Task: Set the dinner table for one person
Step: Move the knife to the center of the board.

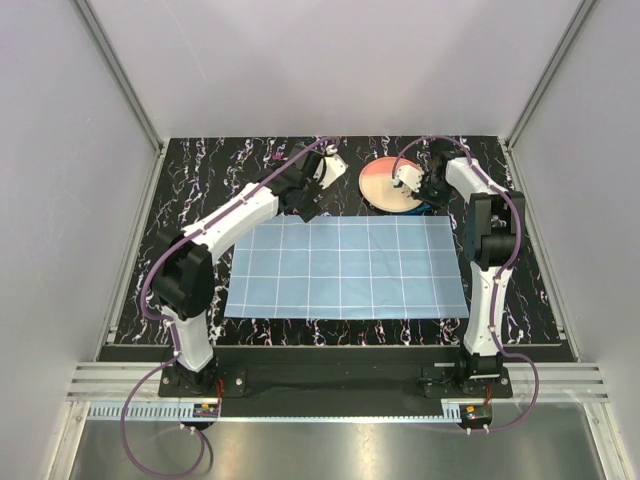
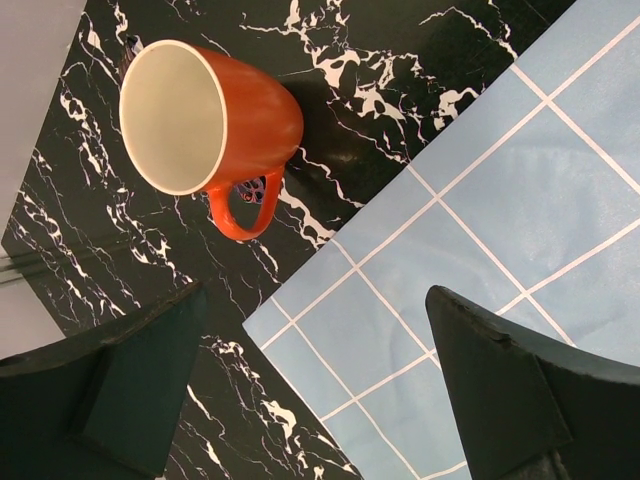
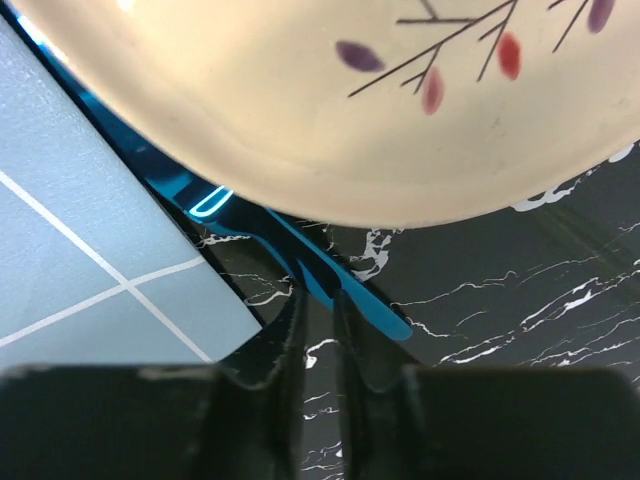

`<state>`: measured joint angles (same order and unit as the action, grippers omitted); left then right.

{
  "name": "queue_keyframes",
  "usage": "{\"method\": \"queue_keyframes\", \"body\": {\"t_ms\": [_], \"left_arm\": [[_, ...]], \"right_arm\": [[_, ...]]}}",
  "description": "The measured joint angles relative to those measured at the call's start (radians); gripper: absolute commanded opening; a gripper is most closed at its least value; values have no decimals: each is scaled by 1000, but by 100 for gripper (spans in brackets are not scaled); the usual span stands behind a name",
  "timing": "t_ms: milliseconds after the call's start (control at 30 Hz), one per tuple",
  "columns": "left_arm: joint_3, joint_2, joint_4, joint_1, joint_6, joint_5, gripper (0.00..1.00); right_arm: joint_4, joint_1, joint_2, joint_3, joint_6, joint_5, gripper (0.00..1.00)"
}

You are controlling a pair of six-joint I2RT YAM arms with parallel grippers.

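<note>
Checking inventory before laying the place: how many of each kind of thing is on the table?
Mug: 1
Plate: 1
Cloth mat: 1
Blue cutlery: at least 1, partly hidden under the plate
Total: at least 4

The top view is bright and even, lit softly from above. The pale walls wash out near white, and the arms cast only faint shadows on the counter (image 1: 200, 170) and mat (image 1: 345, 270). The wall edges bow slightly toward the corners.

In the left wrist view the mug (image 2: 250, 120) is sharp, its shadow falling to the right on the glossy counter. The left gripper (image 2: 315, 320) is dark and a little soft.

In the right wrist view the plate (image 3: 300, 110) is very close and blurred, and brightest at the top left. The blue strip (image 3: 375, 310) carries a cyan glint. The right gripper (image 3: 318, 305) is nearly black and out of focus.
</note>
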<state>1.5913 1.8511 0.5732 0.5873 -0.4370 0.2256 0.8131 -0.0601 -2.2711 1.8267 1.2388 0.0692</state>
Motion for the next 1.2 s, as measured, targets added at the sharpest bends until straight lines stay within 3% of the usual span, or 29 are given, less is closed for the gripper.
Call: {"method": "queue_keyframes", "body": {"t_ms": [567, 1033, 1100, 1200], "left_arm": [[2, 0, 0, -13, -3, 8, 99], [3, -10, 1, -14, -2, 7, 99], [5, -10, 1, -15, -2, 7, 99], [6, -10, 0, -16, -2, 7, 99]], "right_arm": [[-75, 7, 31, -64, -7, -19, 15], [-109, 112, 96, -187, -36, -56, 17], [-109, 126, 106, -202, -40, -60, 20], [-109, 137, 120, -218, -43, -62, 33]]}}
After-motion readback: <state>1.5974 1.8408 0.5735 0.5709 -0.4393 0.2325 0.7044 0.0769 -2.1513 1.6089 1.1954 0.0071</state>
